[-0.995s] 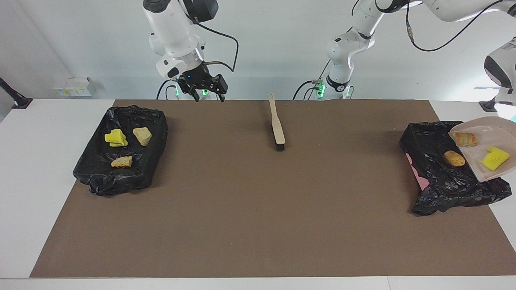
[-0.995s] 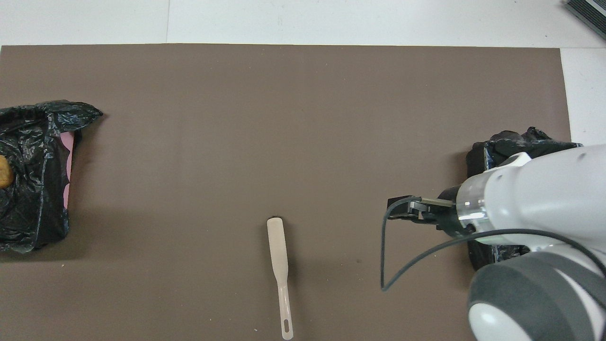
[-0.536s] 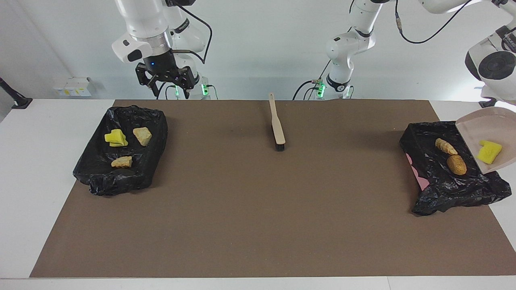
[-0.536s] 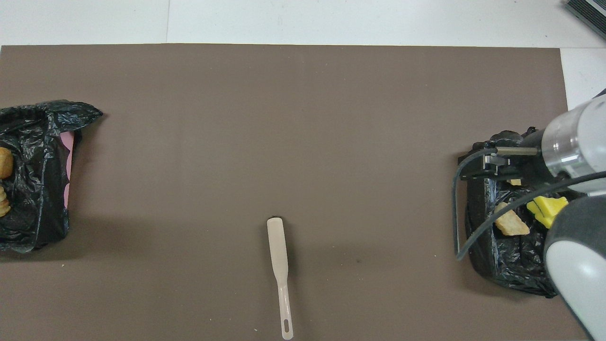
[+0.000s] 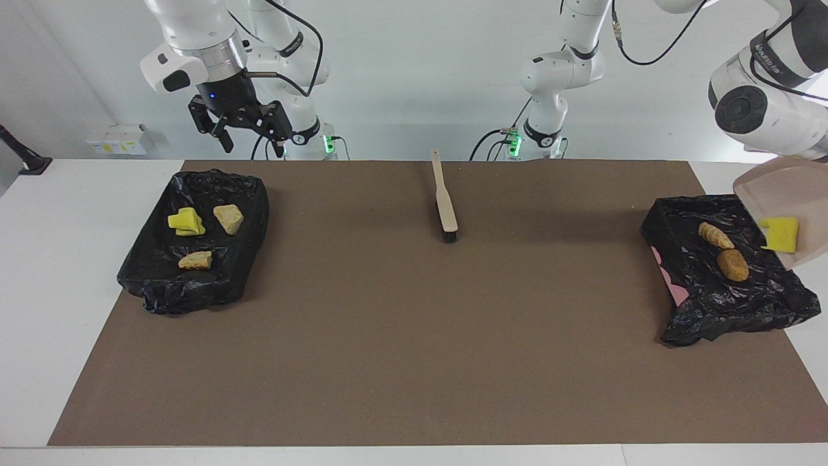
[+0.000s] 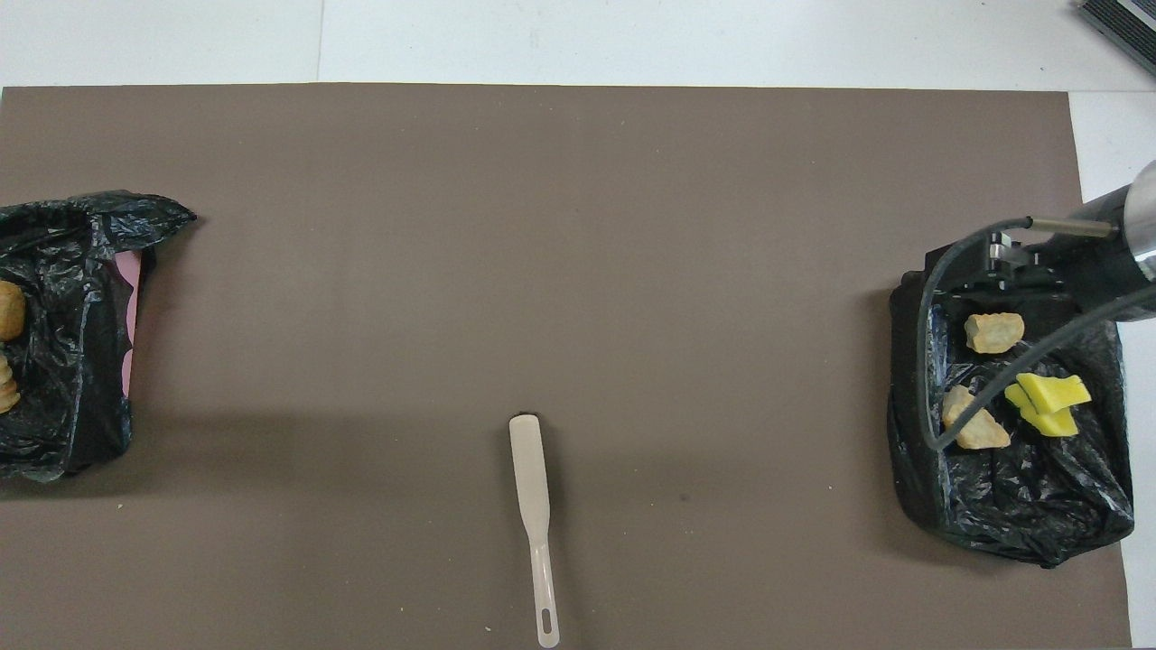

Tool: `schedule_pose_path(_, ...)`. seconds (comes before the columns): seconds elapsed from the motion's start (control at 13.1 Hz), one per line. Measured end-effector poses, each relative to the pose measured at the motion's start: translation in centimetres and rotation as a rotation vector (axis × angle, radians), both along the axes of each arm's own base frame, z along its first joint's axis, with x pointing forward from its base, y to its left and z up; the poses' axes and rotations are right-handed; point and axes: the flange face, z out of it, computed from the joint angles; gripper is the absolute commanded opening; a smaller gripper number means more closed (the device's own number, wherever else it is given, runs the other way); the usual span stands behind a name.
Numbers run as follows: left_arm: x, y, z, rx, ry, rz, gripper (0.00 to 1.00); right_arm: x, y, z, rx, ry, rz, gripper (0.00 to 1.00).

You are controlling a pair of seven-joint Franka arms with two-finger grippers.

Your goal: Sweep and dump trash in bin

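Left gripper: out of view, closed, dustpan (image 5: 792,194) tilted over bin (image 5: 692,285).
Right gripper (image 5: 247,133): jaws apart, empty, above other bin (image 5: 162,285).
Trash: yellow sponge (image 5: 780,233) in dustpan; lumps (image 5: 724,252) in bins.
Brush (image 5: 444,197): mid-table.

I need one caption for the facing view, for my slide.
Tilted dustpan tips yellow sponge over lined bin.

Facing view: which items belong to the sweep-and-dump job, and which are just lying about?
In the job:
- dustpan, tilted over the bin at the left arm's end
- yellow sponge in the dustpan
- two brown lumps in that bin
- left gripper, out of view

Lying about:
- brush
- second bin with its trash
- right gripper, open above it
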Motion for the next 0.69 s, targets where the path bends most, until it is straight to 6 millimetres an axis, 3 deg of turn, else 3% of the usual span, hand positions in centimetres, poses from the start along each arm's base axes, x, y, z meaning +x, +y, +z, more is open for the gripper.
schedule_pose_path(0.23, -1.2, 0.5, -1.2, -0.017, -0.006, -0.028, 0.0, 0.0, -0.1, 0.0, 0.001, 0.0, -0.001, 1.0)
schedule_pose_path(0.69, -2.0, 0.7, -0.7, -0.014, -0.009, -0.015, 0.0, 0.1, -0.7, 0.0, -0.008, -0.002, -0.013, 1.0)
